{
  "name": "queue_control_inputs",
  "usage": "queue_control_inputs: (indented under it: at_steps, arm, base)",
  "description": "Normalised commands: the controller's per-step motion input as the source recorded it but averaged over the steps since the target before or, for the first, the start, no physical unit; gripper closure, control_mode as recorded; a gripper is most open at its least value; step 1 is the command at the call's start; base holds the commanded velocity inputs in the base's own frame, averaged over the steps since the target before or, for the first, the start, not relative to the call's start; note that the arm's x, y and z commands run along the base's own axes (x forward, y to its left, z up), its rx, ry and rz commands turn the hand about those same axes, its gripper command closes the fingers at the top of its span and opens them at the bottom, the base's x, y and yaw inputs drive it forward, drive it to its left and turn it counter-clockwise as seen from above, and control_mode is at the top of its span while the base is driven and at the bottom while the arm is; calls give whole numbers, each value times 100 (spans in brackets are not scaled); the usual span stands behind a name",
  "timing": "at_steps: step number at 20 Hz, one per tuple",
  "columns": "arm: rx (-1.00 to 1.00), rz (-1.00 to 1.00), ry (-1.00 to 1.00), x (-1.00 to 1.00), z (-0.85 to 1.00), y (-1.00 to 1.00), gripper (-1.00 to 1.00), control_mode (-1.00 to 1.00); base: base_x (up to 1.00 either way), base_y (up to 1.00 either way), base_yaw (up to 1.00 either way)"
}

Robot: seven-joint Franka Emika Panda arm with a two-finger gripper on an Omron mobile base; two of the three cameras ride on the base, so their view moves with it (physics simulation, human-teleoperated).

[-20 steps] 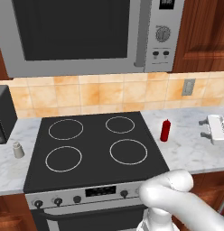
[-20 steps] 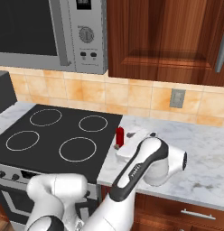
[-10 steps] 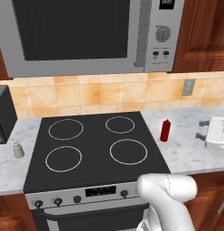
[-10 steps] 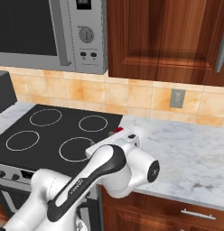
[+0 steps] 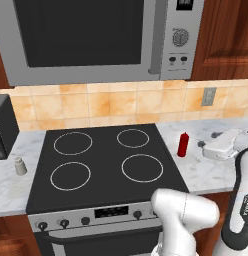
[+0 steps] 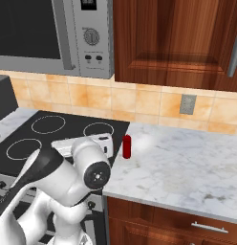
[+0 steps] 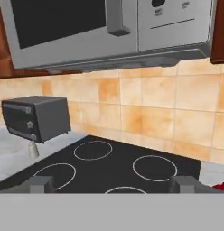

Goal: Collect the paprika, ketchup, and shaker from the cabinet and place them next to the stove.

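Red ketchup [image 5: 183, 144] stands on the counter just right of the stove [image 5: 103, 162], centre-right of frame; the shaker [image 5: 19, 166] sits on the counter at its left. Paprika is judged outstanding. Gripper [image 7: 111, 184] is fully open, holding nothing.

The stove [image 5: 103, 167] sits between two counter stretches, under the microwave [image 5: 96, 37]. The ketchup [image 5: 183, 144] stands on the right counter [image 6: 187, 167], just beside the stove. The shaker [image 5: 19, 166] stands on the left counter, before what seems a toaster oven [image 7: 37, 117].
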Motion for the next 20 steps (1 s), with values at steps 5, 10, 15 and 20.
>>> queue_control_inputs:
  at_steps: [5, 10, 15, 20]
  arm:
    - [0, -30, 21, -20, 26, 75, -100, -100]
    - [0, -29, 21, -13, -5, 87, -100, -100]
    - [0, -14, 15, -15, -24, 43, -100, -100]
    - [0, 0, 3, -52, -52, 15, -100, -100]
  base:
    - [0, 0, 0]
    - [0, 0, 0]
    - [0, 0, 0]
    - [0, 0, 0]
